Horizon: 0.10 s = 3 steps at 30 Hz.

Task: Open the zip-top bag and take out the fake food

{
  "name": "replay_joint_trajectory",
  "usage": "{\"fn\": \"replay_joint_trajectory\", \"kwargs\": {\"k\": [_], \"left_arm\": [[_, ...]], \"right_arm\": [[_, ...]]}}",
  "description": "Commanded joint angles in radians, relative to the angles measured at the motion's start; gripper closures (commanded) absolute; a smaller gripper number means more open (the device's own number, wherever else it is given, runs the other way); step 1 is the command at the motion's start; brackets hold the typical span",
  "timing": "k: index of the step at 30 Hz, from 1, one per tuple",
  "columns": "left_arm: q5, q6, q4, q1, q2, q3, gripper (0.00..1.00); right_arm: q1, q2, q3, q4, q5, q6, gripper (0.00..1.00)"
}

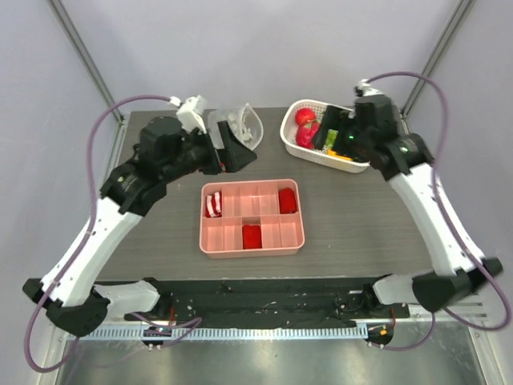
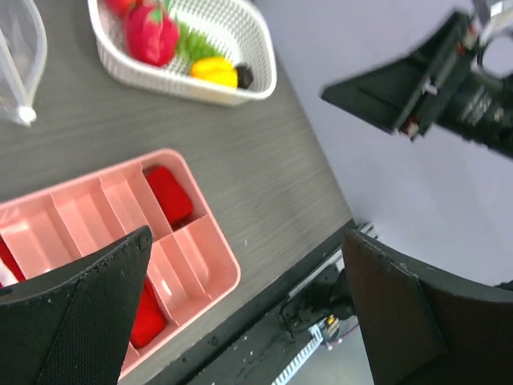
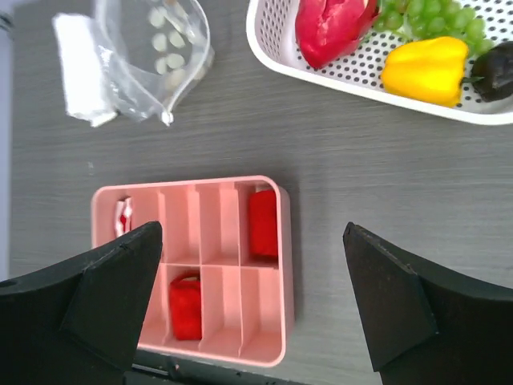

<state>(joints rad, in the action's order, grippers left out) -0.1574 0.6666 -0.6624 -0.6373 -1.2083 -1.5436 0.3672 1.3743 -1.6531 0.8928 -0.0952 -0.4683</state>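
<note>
Top ext: zip-top bag on table, 12 o'clock of pink tray; fake food in white basket, 1 o'clock.
L wrist: left gripper released, jaws wide, nothing held.
R wrist: right gripper released, nothing held; bag touching white cloth, 11 o'clock.
</note>
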Motion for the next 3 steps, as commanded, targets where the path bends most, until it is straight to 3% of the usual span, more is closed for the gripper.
{"fn": "replay_joint_trajectory", "kwargs": {"k": [1, 3], "left_arm": [[0.012, -0.050, 0.050, 0.014, 0.118, -0.033, 0.00], [0.007, -0.038, 0.056, 0.014, 0.162, -0.050, 0.00]], "right_arm": [[-0.022, -0.235, 0.070, 0.028, -0.029, -0.078, 0.00], [-0.021, -0.297, 0.043, 0.035, -0.032, -0.082, 0.00]]}}
